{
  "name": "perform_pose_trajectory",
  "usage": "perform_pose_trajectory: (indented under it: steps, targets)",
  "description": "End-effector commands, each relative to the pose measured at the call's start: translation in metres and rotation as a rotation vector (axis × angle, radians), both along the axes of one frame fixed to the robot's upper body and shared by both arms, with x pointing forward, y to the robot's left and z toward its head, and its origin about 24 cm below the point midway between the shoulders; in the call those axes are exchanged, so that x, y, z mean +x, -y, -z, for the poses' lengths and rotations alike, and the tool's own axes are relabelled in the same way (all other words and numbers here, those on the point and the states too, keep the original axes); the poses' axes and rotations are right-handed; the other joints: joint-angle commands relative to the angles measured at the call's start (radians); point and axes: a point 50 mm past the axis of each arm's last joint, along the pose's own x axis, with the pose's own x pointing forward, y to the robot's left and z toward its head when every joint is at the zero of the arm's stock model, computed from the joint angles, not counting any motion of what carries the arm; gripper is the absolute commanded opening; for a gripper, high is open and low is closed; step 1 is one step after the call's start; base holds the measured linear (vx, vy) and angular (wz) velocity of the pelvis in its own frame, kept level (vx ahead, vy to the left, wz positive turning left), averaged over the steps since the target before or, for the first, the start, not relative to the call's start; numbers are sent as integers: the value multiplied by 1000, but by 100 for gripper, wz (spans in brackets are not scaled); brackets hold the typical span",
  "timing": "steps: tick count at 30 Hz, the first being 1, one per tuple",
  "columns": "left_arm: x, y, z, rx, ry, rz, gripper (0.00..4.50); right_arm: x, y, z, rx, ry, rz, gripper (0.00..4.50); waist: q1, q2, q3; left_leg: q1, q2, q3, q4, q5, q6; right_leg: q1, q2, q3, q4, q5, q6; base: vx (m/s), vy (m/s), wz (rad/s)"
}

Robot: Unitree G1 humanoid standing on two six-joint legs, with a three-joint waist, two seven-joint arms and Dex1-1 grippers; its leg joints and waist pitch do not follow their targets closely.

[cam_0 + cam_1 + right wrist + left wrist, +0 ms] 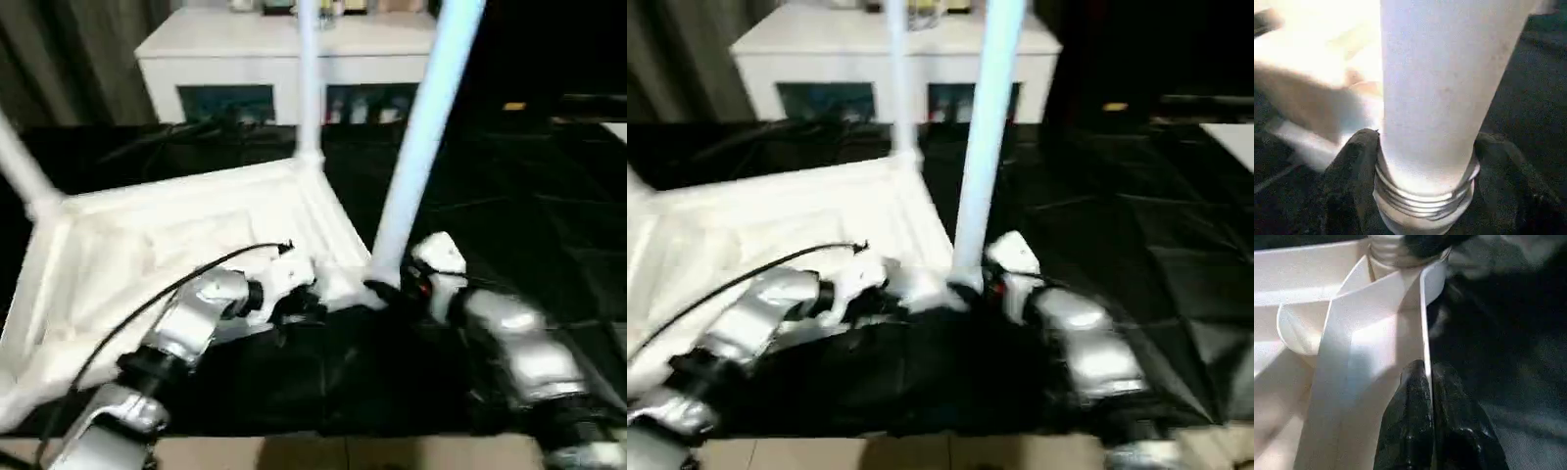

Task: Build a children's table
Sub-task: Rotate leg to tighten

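Note:
The children's table lies upside down on black cloth, its white square top (pixel 147 245) showing the ribbed underside. Three white legs stand up from its corner sockets: one at the near right corner (pixel 421 127), one at the far corner (pixel 309 78), one at the left (pixel 20 162). My right gripper (pixel 1427 137) is shut on the near right leg (pixel 1444 78) just above its threaded end (pixel 1425 200), a black finger (pixel 1359 166) on each side. My left gripper (pixel 1426 369) pinches the top's thin side wall (pixel 1422 318) close to that same corner socket.
A white low cabinet (pixel 284 49) with dark glass openings stands behind the table. Black cloth (pixel 529 196) covers the floor to the right. A black cable (pixel 176 284) runs along my left forearm. A strip of pale tiled floor (pixel 323 452) crosses the near side.

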Motion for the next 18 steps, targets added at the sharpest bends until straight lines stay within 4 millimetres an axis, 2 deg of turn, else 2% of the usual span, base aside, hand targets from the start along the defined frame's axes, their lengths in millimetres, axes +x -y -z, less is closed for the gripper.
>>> perform_pose_trajectory:
  steps: [1,2,4,5,8,9,10,11,12,14,16,17,18]
  targets:
    - [-1,32,-9,-106,34,51,0,-6,-4,30,-84,-132,121,262,-14,-10,-37,-2,17,-35,-96,-489,-19,26,-35,-4,-103,-666,-72,0,0,0]
    - [0,36,-8,-100,45,36,0,-4,-11,31,-89,-125,180,262,-16,-7,-35,-1,17,-38,-99,-501,-19,24,-34,-5,-106,-661,-73,0,0,0]
    - [2,39,-8,-101,49,15,0,-2,-19,31,-65,-129,213,262,-33,0,-33,15,18,-44,-101,-582,-16,18,-33,-20,-122,-640,-85,0,0,0]
    - [3,43,-6,-97,54,8,0,0,-29,30,-54,-120,223,262,-40,-1,-30,20,17,-46,-102,-614,-12,18,-33,-30,-127,-642,-83,0,0,0]
    - [3,48,-5,-84,69,4,0,2,-49,25,-35,-98,194,262,-53,6,-26,28,18,-50,-108,-672,-17,21,-33,-47,-137,-645,-71,0,0,0]
    - [3,47,-4,-83,65,3,0,2,-52,22,-12,-82,173,262,-62,10,-23,36,20,-51,-111,-707,-19,24,-32,-62,-146,-635,-67,0,0,0]
    - [3,46,-4,-81,64,4,0,1,-55,19,21,-74,144,262,-72,14,-21,40,26,-55,-117,-744,-17,34,-35,-80,-147,-610,-62,0,0,0]
    - [2,43,-2,-70,62,7,0,1,-53,12,87,-51,132,297,-70,22,-20,27,36,-63,-134,-770,-27,54,-41,-74,-125,-552,-70,0,0,0]
    - [2,43,-2,-70,62,7,0,1,-53,12,87,-51,132,318,-71,19,-18,28,37,-60,-137,-780,-27,53,-40,-74,-127,-537,-77,0,0,0]
    - [2,39,-1,-57,59,16,0,1,-49,6,111,-32,129,337,-71,12,-21,35,25,-54,-122,-742,-24,41,-56,-70,-138,-579,-85,0,0,0]
    - [2,36,0,-47,56,20,0,2,-43,-1,112,-2,126,353,-64,6,-26,25,17,-51,-110,-632,-1,39,-72,-60,-143,-642,-78,0,0,0]
    - [0,31,1,-26,52,49,0,2,-35,-10,115,13,88,353,-60,8,-28,16,19,-52,-113,-594,7,45,-71,-55,-140,-626,-83,0,0,0]
    - [-1,29,1,-17,53,59,0,1,-32,-13,115,14,59,369,-57,6,-29,11,21,-52,-115,-579,11,47,-71,-51,-136,-611,-87,0,0,0]
